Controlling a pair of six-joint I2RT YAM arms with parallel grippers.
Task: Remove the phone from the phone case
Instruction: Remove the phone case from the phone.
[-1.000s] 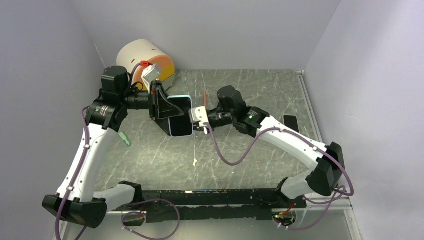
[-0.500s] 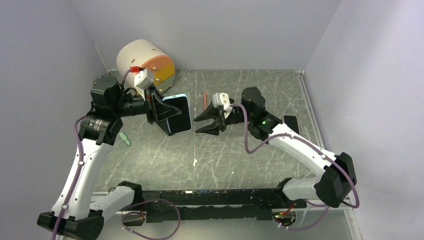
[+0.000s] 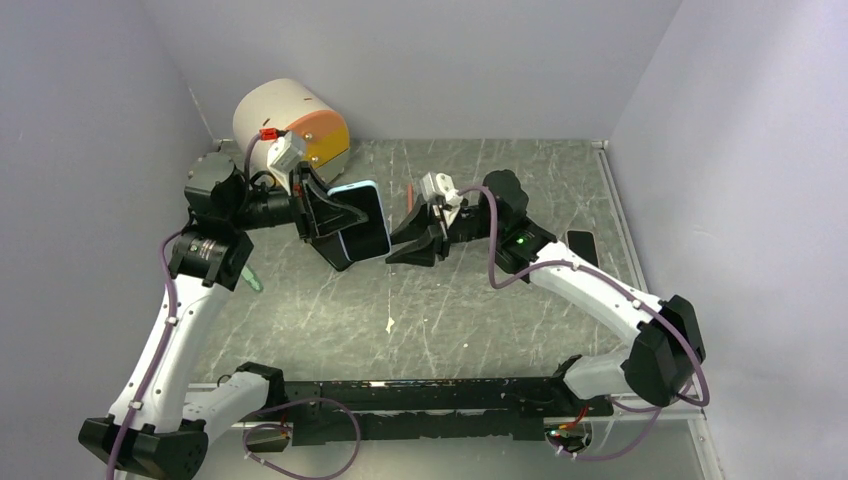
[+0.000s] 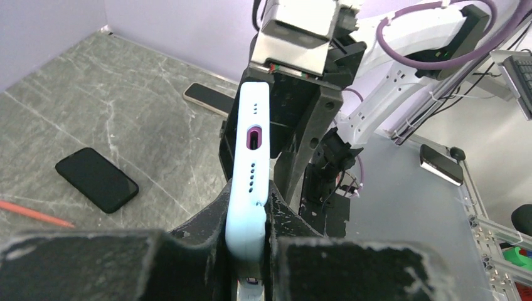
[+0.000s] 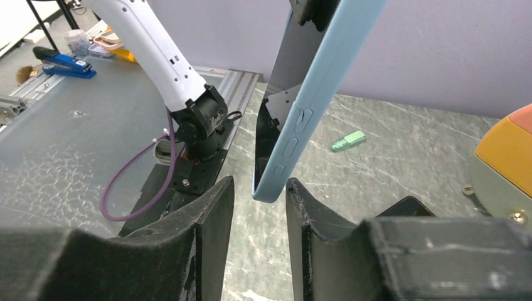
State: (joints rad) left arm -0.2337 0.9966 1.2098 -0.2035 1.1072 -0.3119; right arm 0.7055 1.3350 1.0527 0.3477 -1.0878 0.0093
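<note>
Right tool [image 5: 258, 186] parted; phone case [image 5: 307, 108] corner between, seemingly untouched.

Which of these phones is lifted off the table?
The one in the light blue case, clamped in the left hand; the black phone lies flat on the table.

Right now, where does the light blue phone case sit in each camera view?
Top external: the light blue phone case is left of centre, tilted, clamped by the left gripper.
Left wrist: centre, edge-on, with its charging port facing the camera.
Right wrist: upper centre, slanting down toward bottom centre.
Shared landmark: the open right gripper, next to the case in all three views.
</note>
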